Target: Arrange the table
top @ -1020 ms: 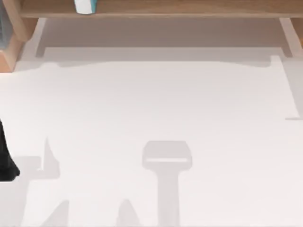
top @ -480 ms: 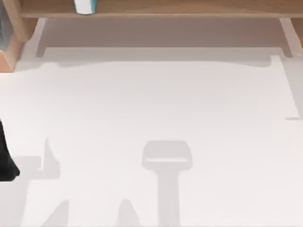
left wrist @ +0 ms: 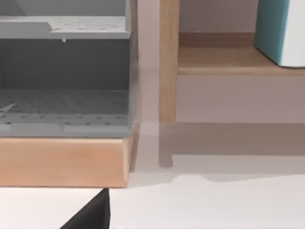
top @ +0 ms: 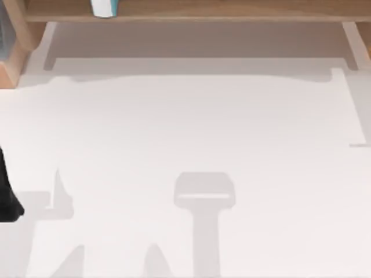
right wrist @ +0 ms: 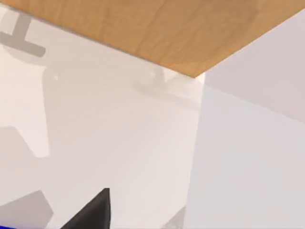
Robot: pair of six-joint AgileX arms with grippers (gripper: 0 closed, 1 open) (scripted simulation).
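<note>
The table [top: 191, 127] is a broad matte white top, bare across its middle, with only shadows lying on it. A black part of my left gripper [top: 7, 200] shows at the table's left edge. In the left wrist view, its dark tip [left wrist: 93, 214] hovers over the table [left wrist: 205, 205] in front of a wooden base. The right wrist view has a black tip of my right gripper [right wrist: 93, 212] low over the table [right wrist: 119, 133].
A light-brown wooden shelf [top: 191, 10] runs along the back, carrying a teal and white container [top: 104, 7] [left wrist: 279, 28]. At the back left, a grey perforated rack [left wrist: 62, 71] rests on a wooden base [left wrist: 62, 162] beside a shelf post [left wrist: 167, 62].
</note>
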